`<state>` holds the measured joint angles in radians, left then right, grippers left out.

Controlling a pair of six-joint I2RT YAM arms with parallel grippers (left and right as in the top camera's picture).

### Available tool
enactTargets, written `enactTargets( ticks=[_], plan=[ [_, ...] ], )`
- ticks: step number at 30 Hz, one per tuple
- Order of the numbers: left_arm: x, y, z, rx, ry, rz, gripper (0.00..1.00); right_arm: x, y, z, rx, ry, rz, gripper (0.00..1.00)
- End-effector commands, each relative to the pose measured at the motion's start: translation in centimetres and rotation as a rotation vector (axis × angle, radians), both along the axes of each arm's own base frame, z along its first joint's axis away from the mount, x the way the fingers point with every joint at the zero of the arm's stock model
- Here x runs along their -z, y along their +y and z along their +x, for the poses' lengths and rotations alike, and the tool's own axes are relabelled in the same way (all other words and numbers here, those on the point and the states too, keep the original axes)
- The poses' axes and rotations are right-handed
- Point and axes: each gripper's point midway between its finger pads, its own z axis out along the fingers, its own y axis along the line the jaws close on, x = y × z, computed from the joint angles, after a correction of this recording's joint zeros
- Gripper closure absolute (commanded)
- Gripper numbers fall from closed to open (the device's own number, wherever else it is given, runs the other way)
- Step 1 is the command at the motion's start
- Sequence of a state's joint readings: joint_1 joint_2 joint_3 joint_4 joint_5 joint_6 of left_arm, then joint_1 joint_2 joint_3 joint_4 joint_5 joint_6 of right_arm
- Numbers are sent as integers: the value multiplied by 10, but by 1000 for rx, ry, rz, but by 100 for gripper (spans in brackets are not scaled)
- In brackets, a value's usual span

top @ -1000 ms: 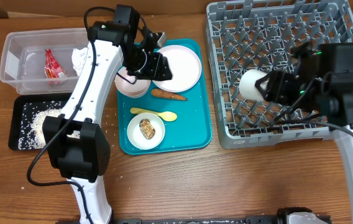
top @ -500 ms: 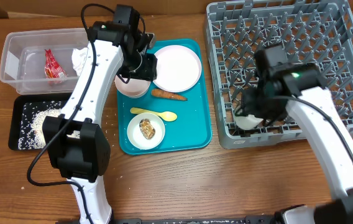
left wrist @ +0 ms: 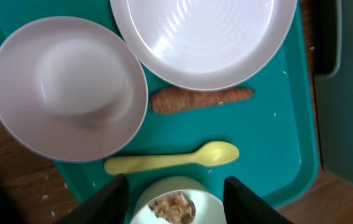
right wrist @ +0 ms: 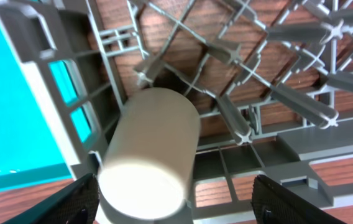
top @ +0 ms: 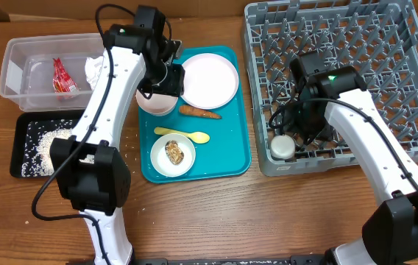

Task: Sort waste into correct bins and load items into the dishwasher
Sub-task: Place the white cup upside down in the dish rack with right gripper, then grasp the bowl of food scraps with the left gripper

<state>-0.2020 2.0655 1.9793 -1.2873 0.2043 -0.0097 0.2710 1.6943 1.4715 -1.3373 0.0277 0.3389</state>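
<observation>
Cup [right wrist: 148, 155] fills the right wrist view, sitting in a corner of the rack [right wrist: 301, 102] with a flat pale end toward the lens. Whether it is upright or tilted I cannot tell. The right pincer [right wrist: 173, 202] is spread wide around it. One finger is just beside the cup's left flank and the other is well apart on the right, so it grips nothing. From overhead those fingers are hidden under the black wrist. That view does place the cup in the rack's near left corner, next to the teal tray [top: 231, 147].

The left wrist view shows the left pincer [left wrist: 176, 199] half open and empty. Its fingers [left wrist: 111, 199] frame a bowl [left wrist: 164, 186] holding a brown lump [left wrist: 171, 206]. Beyond the bowl lies the spoon [left wrist: 176, 158], then the carrot piece [left wrist: 201, 98] just beside the rim of the plate [left wrist: 201, 37]. An empty bowl [left wrist: 68, 87] sits to the left. All of these are on the teal tray.

Only the overhead view shows the bins, on the table to the left of the teal tray. The black tray [top: 16, 140] is nearer and holds rice [top: 47, 140]. The clear tub [top: 18, 55] is behind it, holding the wrapper [top: 63, 76] and the napkin [top: 93, 70]. The overhead view also shows the left pincer hovering above the empty bowl's far edge.
</observation>
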Motion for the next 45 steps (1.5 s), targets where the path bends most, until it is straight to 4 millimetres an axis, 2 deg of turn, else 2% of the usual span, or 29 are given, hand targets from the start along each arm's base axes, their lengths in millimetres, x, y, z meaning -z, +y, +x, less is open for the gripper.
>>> enactTargets(
  ticks=[1,2,5,8,10,13,16,18,19,23,25,29,34,37,38,39,41,45],
  plan=[
    [-46,-2,6,-11,-70,-16,48,-34,10,20,-12,-95,47,18],
    [-68,-3,-2,-4,-76,-17,47,-52,13,26,-26,-140,66,16],
    [-91,-4,-25,17,-53,11,44,-85,15,33,-35,-222,86,12],
    [-97,-5,-47,35,-12,56,43,-111,11,37,-29,-290,100,8],
    [-99,-15,-60,49,4,44,41,-123,4,38,-24,-325,102,7],
    [-95,-28,-82,77,35,66,41,-128,-9,38,5,-339,98,7],
    [-78,-30,-108,64,95,159,41,-126,-23,36,41,-321,87,6],
    [-60,-30,-121,45,128,234,41,-125,-29,36,57,-317,83,6],
    [-40,-36,-128,46,147,271,42,-125,-33,37,67,-318,81,6],
    [5,-46,-134,56,164,305,51,-125,-34,37,70,-320,81,5],
    [39,-43,-133,21,157,333,55,-124,-33,37,62,-317,79,5],
    [72,-42,-127,-3,123,329,58,-122,-34,35,48,-308,74,4],
    [98,-47,-126,-2,96,294,61,-121,-34,35,48,-306,74,4],
    [113,-49,-130,9,105,271,67,-121,-34,35,48,-306,74,4],
    [117,-48,-132,9,108,273,71,-121,-34,35,48,-306,74,4],
    [123,-45,-136,9,114,277,81,-121,-34,35,48,-305,74,4],
    [123,-42,-136,5,115,287,94,-121,-34,35,48,-305,74,4],
    [113,-44,-129,-10,115,260,96,-121,-34,35,48,-306,74,4]
  ],
)
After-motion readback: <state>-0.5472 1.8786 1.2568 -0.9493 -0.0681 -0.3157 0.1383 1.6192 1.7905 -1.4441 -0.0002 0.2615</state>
